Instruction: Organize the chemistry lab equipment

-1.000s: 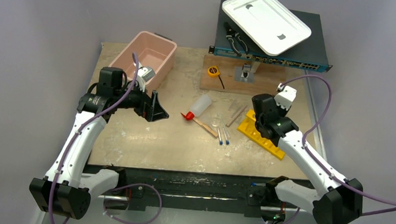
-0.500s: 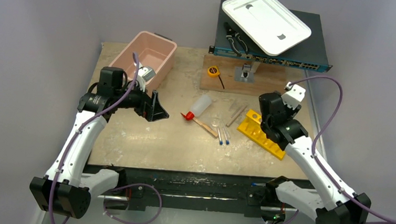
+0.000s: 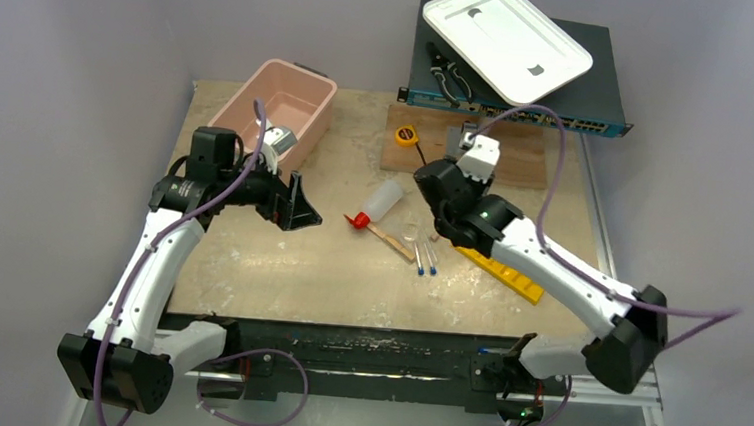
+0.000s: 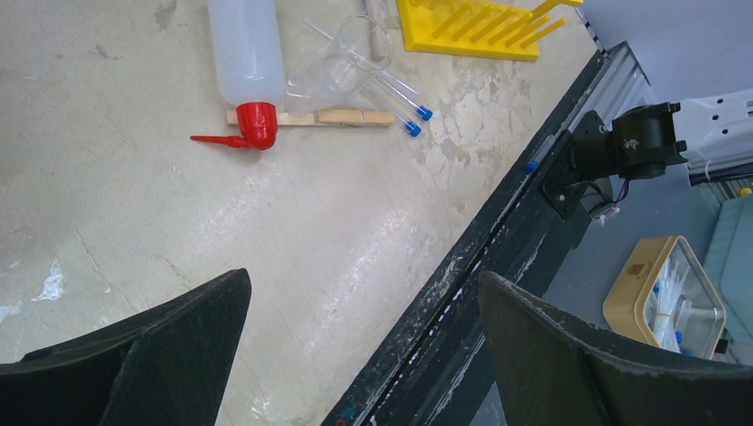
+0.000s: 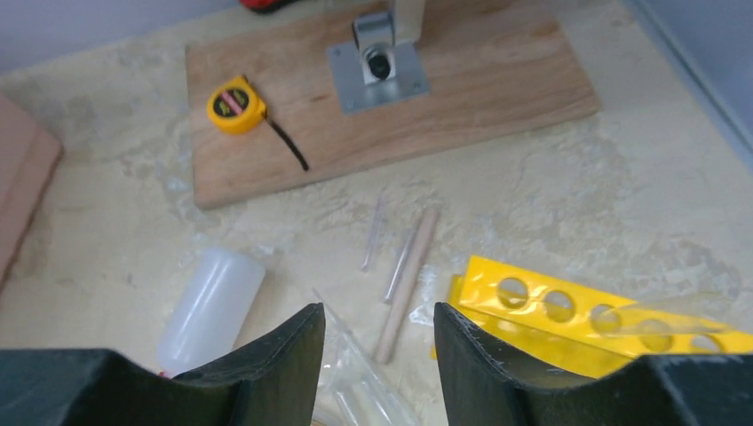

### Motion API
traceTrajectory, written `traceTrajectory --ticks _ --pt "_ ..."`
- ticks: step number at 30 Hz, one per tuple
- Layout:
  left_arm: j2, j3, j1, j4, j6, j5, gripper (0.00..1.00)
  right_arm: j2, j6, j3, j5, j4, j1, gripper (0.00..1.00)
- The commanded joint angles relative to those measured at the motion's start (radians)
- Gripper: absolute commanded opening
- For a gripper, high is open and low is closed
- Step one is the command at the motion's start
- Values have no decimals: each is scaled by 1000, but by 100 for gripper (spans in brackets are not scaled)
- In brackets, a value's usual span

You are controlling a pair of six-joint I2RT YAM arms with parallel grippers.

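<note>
The translucent-white squeeze bottle [image 3: 382,201] with a red nozzle lies on its side mid-table. It also shows in the left wrist view [image 4: 247,53] and the right wrist view [image 5: 209,311]. Clear tubes with blue tips [image 3: 425,259] and wooden sticks [image 3: 391,241] lie beside it. The yellow holed rack [image 3: 504,269] lies to the right. My right gripper [image 5: 379,324] is open and empty, hovering over the tubes [image 5: 382,235] and a stick [image 5: 407,284], with the rack [image 5: 604,315] to its right. My left gripper [image 3: 299,203] is open and empty, left of the bottle.
A pink bin [image 3: 278,106] stands at the back left. A wooden board [image 3: 517,158] carries a yellow tape measure [image 3: 405,135] and a metal bracket. Behind it, a black box [image 3: 571,106] bears a white tray [image 3: 506,37] and black-handled pliers [image 3: 450,75].
My right arm has swung left from over the yellow rack to above the tubes and sticks. The left arm has not moved.
</note>
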Motion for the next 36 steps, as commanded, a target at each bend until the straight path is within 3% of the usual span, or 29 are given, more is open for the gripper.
traceTrajectory --ticks 1,8,13,36 --pt "-1 8 9 8 28 -2 100 133 29 12 -106 93 -4 46" --pt "-4 6 14 -12 62 -13 100 327 11 36 -149 172 -52 43" --pt "-4 5 15 -17 69 -7 100 379 12 -1 -229 251 -144 43" --pt "16 17 16 -38 90 -6 100 640 31 56 -211 349 -222 32"
